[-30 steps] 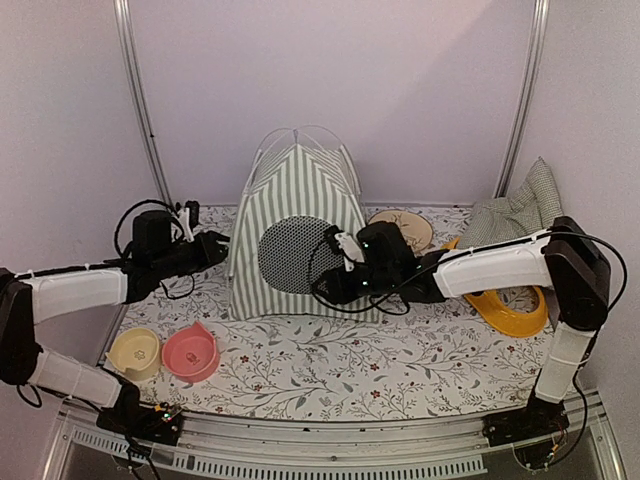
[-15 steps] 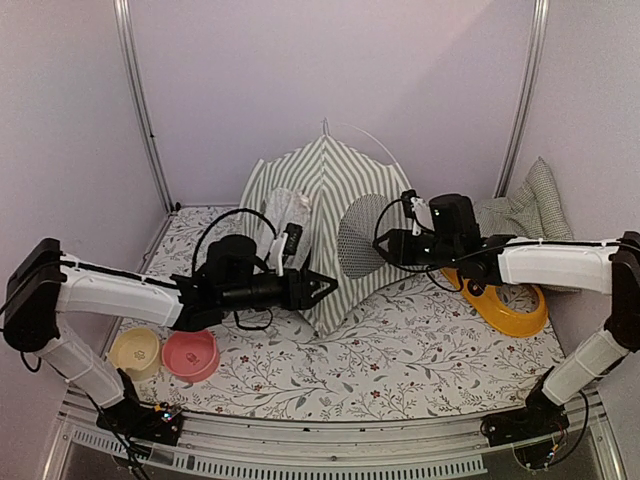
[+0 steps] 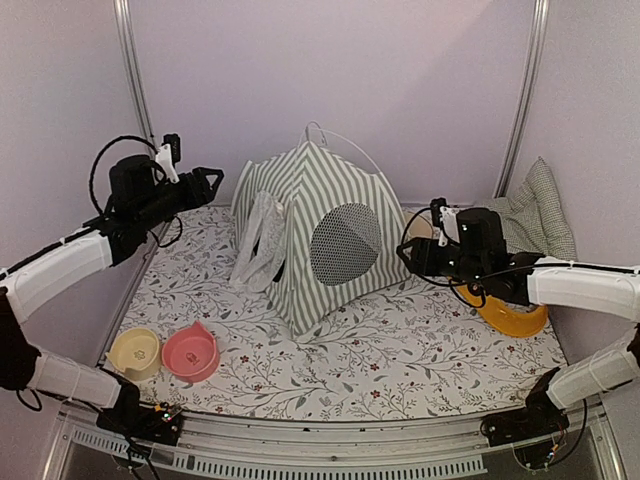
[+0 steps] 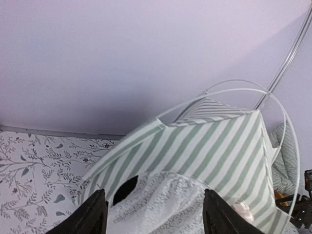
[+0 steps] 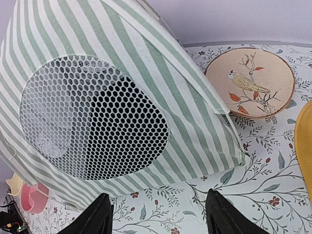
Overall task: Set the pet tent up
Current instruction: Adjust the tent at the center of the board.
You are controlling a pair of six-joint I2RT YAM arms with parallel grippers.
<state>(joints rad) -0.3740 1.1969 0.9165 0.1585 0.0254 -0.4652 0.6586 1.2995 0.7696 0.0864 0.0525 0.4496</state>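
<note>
**Green-and-white tent upright, both grippers empty**

Striped and peaked, the pet tent (image 3: pixel 300 195) stands at the far middle of the floral table cover (image 3: pixel 400 360). Its round mesh window (image 3: pixel 345 243) faces near-right and its lace curtain (image 3: pixel 258 243) hangs on the left face. The left gripper (image 3: pixel 210 180) hovers in the air left of the tent, fingers spread and holding nothing. The right gripper (image 3: pixel 405 250) sits low, just right of the tent, fingers likewise apart and empty. A bird plate (image 5: pixel 250 82) lies right of the tent. A pink bowl (image 3: pixel 190 352) and a yellow bowl (image 3: pixel 134 352) sit near left.
</note>
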